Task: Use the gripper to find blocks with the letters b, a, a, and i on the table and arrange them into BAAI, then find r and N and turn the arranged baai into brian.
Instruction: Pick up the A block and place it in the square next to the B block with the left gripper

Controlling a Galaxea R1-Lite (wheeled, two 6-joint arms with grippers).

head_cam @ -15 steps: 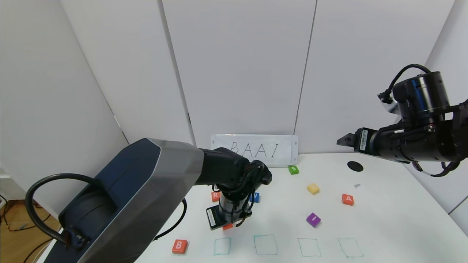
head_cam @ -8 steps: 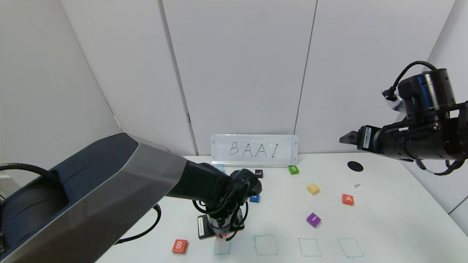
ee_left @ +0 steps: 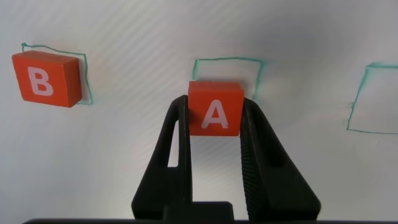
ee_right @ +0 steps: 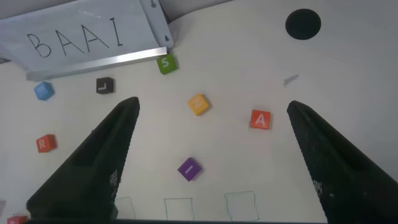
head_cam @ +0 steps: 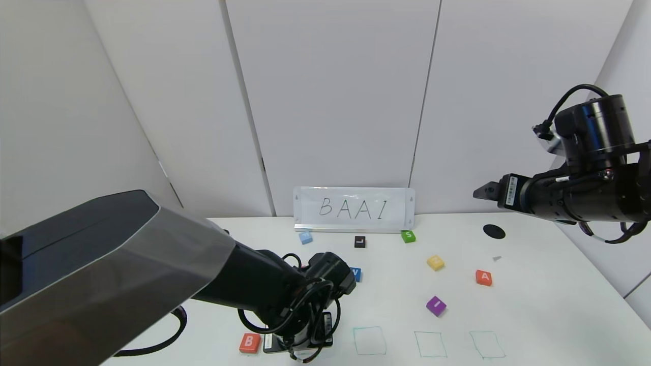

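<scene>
While the white desk [head_cam: 534, 315] carries B [ee_left: 46, 79] on its first green square, the left tool [ee_left: 214, 134] pinches an A block [ee_left: 215, 108] just short of the second square [ee_left: 227, 78] (its outline partly hidden). Lowering straight and centred would seat it cleanly. The arm is bent steeply downward; the right tool [ee_right: 211, 155] hangs spread, well apart.

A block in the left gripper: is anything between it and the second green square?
Nothing visible. The left gripper holds the A block right at the empty second green square; the B block sits apart in the first.
</scene>
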